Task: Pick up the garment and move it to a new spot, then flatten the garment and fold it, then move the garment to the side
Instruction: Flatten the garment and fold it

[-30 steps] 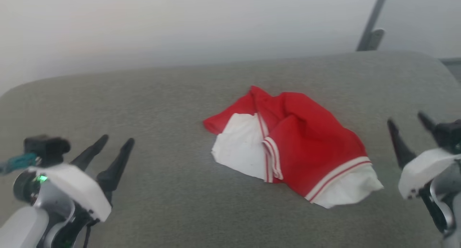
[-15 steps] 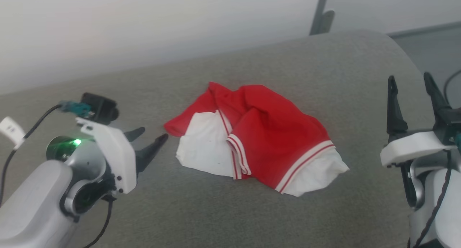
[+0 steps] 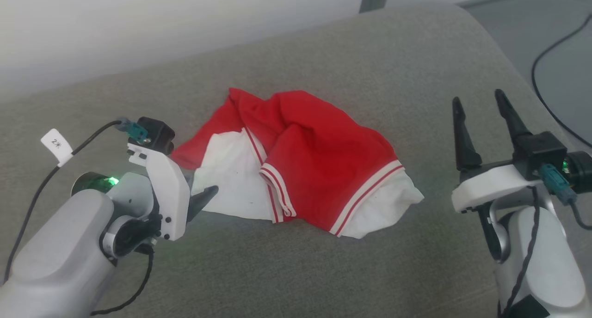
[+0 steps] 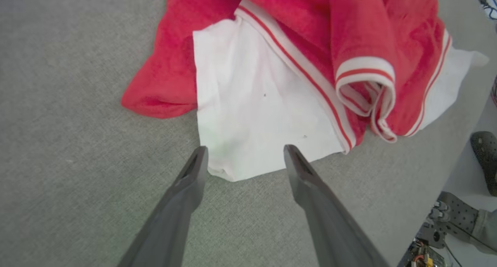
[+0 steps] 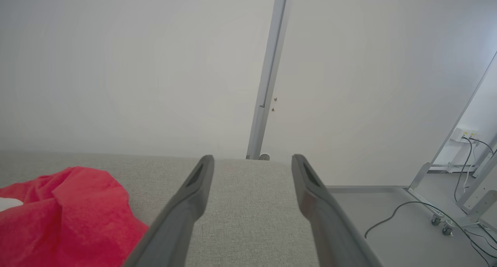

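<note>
garment (image 3: 319,161): on table (image 3: 277,272) | left end effector (image 4: 244,148): at left edge | right end effector (image 3: 478,97): apart, right

A small white tag (image 3: 56,144) on the black cable (image 3: 92,133) behind the left gripper (image 4: 245,148), out toward its outer side, carries a handwritten "2" followed by a mark too small to make out. No other writing is legible.

A grey table top lies in front of a white wall (image 3: 138,17).
</note>
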{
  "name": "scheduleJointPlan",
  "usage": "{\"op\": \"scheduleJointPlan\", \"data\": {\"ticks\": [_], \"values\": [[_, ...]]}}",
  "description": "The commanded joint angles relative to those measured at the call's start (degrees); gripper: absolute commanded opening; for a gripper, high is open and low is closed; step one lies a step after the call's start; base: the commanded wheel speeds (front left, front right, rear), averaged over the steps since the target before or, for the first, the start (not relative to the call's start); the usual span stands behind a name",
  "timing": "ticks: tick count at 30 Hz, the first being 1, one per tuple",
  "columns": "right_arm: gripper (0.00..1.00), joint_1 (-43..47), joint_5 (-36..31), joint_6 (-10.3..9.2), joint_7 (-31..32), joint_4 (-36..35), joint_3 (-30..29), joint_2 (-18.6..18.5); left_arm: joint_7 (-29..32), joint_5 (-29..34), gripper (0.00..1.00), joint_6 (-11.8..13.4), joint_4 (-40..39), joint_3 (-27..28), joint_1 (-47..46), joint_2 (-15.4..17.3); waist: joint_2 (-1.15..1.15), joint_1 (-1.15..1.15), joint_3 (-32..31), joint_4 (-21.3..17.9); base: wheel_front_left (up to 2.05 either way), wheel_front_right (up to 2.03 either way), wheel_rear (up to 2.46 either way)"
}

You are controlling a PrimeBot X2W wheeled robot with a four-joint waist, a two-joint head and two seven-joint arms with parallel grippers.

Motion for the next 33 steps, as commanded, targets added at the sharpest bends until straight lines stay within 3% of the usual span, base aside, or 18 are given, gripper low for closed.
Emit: {"op": "scheduleJointPlan", "data": {"ticks": [1,9,10,11,12,23,33], "values": [[1.0,-0.7,0.1,-0.1,-0.5,0.2,0.1,0.0,0.1,0.7,1.0,-0.1,0.5,-0.2,-0.9,0.0,0.0,0.0,0.7,-0.5,0.0,0.0,0.0],[1.0,-2.3,1.4,-0.1,-1.1,1.6,0.5,0.1,1.2,1.7,0.99,0.0,8.3,-1.7,-3.0,-2.0,0.0,0.0,2.6,-1.2,0.0,0.0,0.0],[1.0,-2.4,1.5,-0.1,-1.1,1.7,0.3,0.1,1.4,1.6,0.57,0.0,9.3,-2.0,-3.1,-2.3,0.0,0.0,2.7,-1.2,0.0,0.0,0.0],[1.0,-2.6,1.5,-0.1,-1.1,1.8,0.2,0.1,1.5,1.9,0.33,-0.2,10.1,-2.3,-3.4,-2.4,0.0,0.0,2.8,-1.2,0.0,0.0,0.0],[1.0,-2.6,1.6,-0.1,-1.1,1.9,0.1,0.1,1.5,1.8,0.0,-0.1,11.1,-2.3,-3.6,-2.7,0.0,0.0,2.9,-1.1,0.0,0.0,0.0],[1.0,-2.3,0.6,-0.1,-1.1,1.1,-1.7,0.1,0.9,0.9,0.0,-1.4,15.5,-1.8,-6.9,-3.2,0.0,0.0,2.6,1.0,0.0,0.0,0.0],[1.0,-0.1,-2.0,-0.1,-1.1,1.7,-4.5,0.1,-0.1,-0.1,0.0,0.3,12.1,0.9,-4.5,2.1,0.0,0.0,-0.6,5.2,0.0,0.0,0.0]]}}
